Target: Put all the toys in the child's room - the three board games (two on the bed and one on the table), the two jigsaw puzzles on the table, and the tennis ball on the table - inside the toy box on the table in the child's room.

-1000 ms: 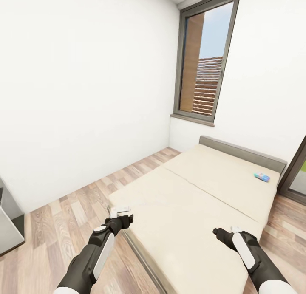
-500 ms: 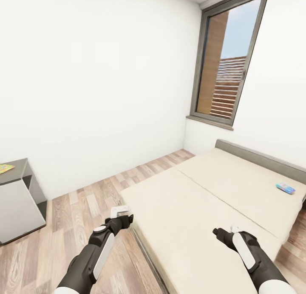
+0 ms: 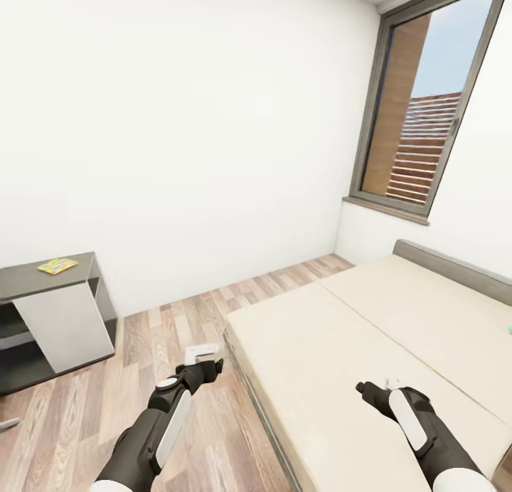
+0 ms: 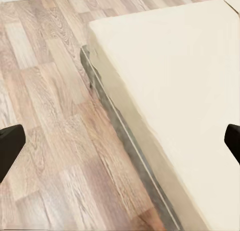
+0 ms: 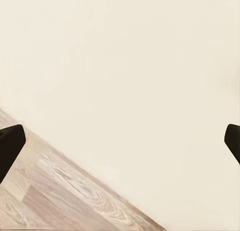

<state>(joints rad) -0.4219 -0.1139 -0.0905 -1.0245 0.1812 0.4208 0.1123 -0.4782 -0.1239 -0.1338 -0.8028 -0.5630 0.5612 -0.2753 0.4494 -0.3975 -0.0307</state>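
Cabinet [image 3: 53, 314] first, at about nine o'clock in my head view: a low dark grey-topped unit against the white wall, with a small multicoloured flat piece [image 3: 57, 266] lying on its top, probably one of the jigsaw puzzles, though it was too small for me to be sure. My left claw [image 3: 201, 358] hung over the wood floor [image 3: 178, 335] just beside the bed's near corner; in the left wrist view its two dark tips sat at opposite edges of the picture, so it was spread wide and carried nothing. I judged both arms were tucked low and forward because I was only travelling, not reaching.

At five o'clock my right claw [image 3: 377, 387] hovered above the beige mattress of the bed [image 3: 370, 335], likewise wide and empty by the spacing of its tips in the right wrist view. At three o'clock, a sliver of light blue [image 3: 509, 328] touched the frame's edge on the mattress; I took it for a board game, nearly cut off.

Compared with a second earlier, my whole view had swung leftward: the window [image 3: 427, 108] and the bed had slid toward three o'clock, the blue box had gone from plainly visible to almost lost, and the cabinet had come into sight. That was my own turning; my arms kept the same pose.
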